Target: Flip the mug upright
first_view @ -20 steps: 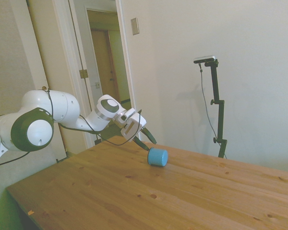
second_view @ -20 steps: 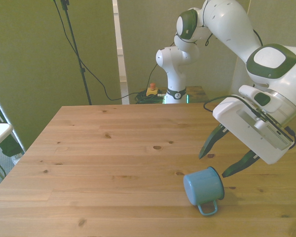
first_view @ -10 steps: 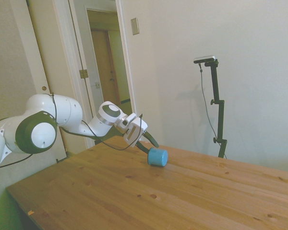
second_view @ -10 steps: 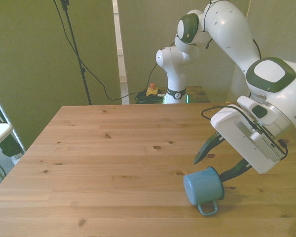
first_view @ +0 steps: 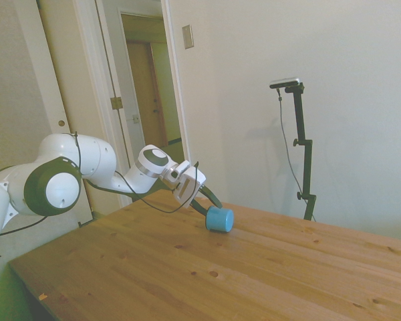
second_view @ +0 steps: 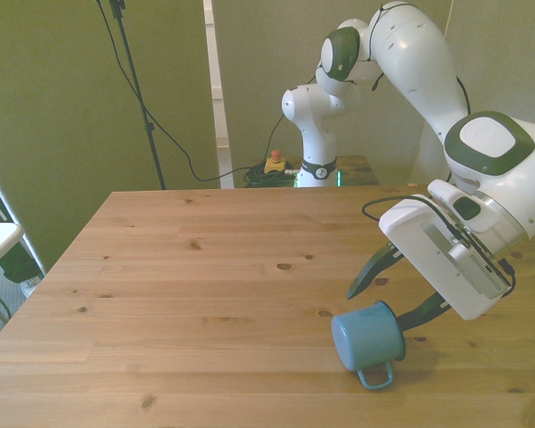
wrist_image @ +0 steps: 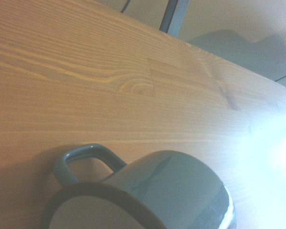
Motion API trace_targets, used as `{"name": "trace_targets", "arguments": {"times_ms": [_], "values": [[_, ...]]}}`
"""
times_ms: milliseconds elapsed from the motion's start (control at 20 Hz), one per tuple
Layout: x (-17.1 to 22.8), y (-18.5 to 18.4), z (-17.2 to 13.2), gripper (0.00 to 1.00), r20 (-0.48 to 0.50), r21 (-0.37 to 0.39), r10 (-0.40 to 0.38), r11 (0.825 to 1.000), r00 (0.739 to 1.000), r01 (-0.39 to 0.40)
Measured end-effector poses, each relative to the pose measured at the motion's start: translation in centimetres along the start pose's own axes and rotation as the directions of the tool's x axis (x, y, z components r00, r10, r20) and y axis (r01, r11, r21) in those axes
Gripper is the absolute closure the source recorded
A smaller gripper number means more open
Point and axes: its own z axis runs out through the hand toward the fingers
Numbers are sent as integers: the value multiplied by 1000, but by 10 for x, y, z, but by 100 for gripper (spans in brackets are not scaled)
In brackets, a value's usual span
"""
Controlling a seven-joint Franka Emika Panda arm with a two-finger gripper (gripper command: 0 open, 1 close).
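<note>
Wooden table (second_view: pixel 187 294) with a white arm (second_view: pixel 481 152) reaching low over a tipped mug (second_view: pixel 367 337).
Light-blue, the mug lies on its side near the table's near edge toward the front view's right, its closed base showing in that view and its handle (second_view: pixel 375 376) flat on the wood. Spread apart, the gripper (second_view: pixel 394 292) grasps nothing, one finger (second_view: pixel 369 269) at the mug's far side, the other just beside its rim end.

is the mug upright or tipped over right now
Tipped over: the small light-blue enamel mug lies on its side on the wooden table, open mouth sideways, handle against the tabletop.
</note>
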Motion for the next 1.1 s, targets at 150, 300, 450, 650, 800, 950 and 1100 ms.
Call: {"name": "trace_targets", "arguments": {"times_ms": [150, 300, 450, 650, 800, 950, 1100], "values": [[-1, -1, 1, 100, -8, -3, 0, 1000, 1000, 0], [-3, -2, 5, 100, -12, -9, -3, 1000, 1000, 3], [-7, -4, 10, 100, -11, -19, -7, 1000, 1000, 7], [-5, -5, 10, 100, -12, -22, -1, 1000, 1000, 0], [-3, -5, 8, 100, -14, -21, 4, 1000, 1000, -4], [-3, -5, 10, 100, -13, -23, 3, 1000, 1000, -3], [-4, -6, 11, 100, -12, -25, 2, 1000, 1000, -2]]}}
